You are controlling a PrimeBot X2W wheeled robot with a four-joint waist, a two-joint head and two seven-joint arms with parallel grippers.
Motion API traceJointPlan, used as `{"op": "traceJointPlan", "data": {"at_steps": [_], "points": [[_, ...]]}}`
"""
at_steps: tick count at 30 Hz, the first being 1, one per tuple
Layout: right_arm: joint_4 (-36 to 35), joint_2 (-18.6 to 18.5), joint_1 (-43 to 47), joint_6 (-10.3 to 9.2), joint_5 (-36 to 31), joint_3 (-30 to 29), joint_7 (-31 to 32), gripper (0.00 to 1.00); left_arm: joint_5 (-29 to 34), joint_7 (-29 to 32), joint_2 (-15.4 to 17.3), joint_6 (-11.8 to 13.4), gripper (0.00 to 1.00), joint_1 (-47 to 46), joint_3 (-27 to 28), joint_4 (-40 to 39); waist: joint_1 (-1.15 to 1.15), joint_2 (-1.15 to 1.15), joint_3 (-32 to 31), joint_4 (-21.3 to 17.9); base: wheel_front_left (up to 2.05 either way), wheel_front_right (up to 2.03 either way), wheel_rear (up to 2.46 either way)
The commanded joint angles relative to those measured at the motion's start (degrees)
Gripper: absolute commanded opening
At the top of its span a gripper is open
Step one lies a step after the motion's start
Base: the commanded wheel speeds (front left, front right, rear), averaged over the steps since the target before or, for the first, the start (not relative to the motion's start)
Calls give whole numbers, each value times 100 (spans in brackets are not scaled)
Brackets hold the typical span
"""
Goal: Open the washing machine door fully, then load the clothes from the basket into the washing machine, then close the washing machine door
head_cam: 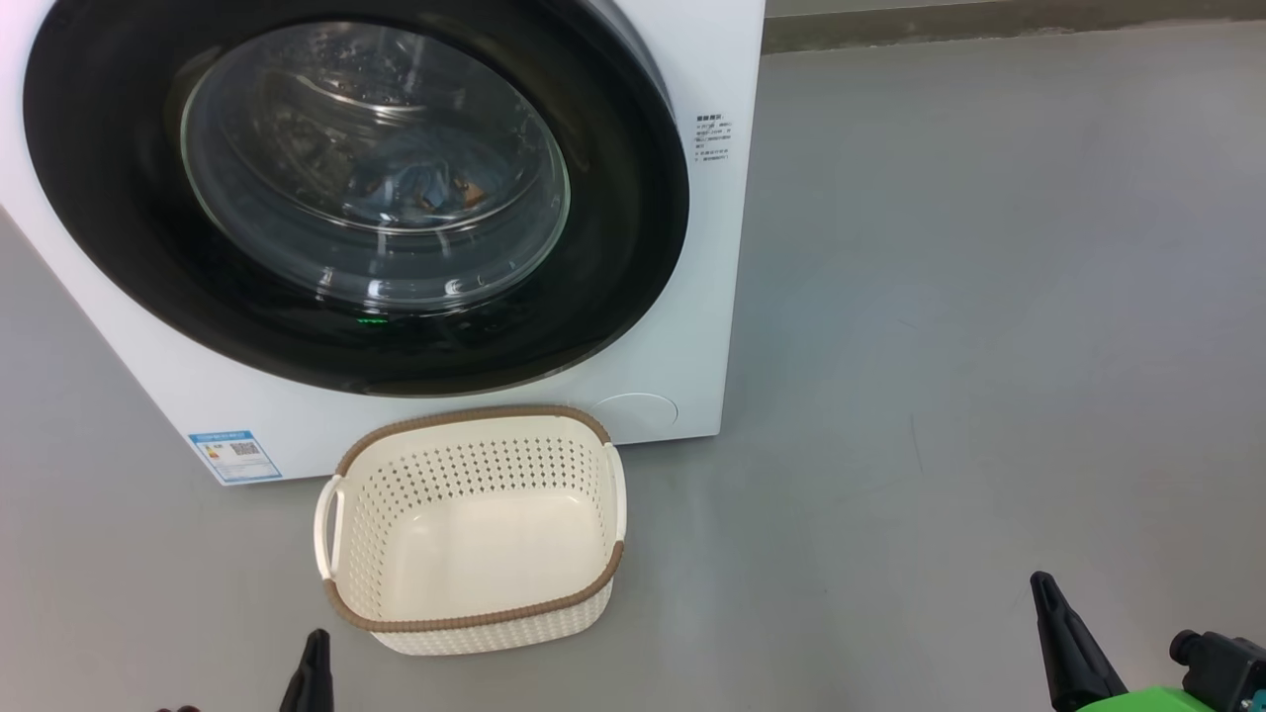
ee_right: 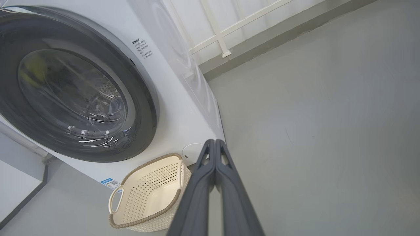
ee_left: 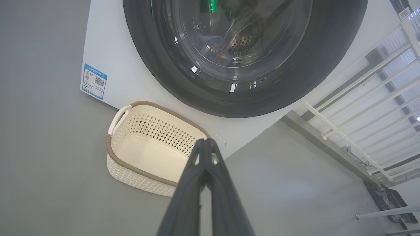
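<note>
Left end effector [ee_left: 206, 142], right end effector [ee_right: 215, 142] pinched together; glossy round door [head_cam: 376, 168] apparently closed.

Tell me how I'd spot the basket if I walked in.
Find the big white washing machine with the round black-rimmed door. On the grey floor right in front of it, below the door, sits the basket. It is cream-white, full of small holes, with a brown woven-look rim and two side handles, and empty.
</note>
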Motion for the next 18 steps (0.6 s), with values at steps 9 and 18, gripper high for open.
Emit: {"op": "traceJointPlan", "data": {"at_steps": [9, 18], "points": [[-97, 0, -333, -12, 745, -34, 177, 0, -656, 171, 101, -7, 0, -316, 160, -89, -1, 0, -2, 14, 0, 0, 0], [-75, 23, -404, -15, 1344, -50, 330, 0, -1168, 312, 119, -8, 0, -400, 220, -66, -1, 0, -5, 27, 0, 0, 0]]}}
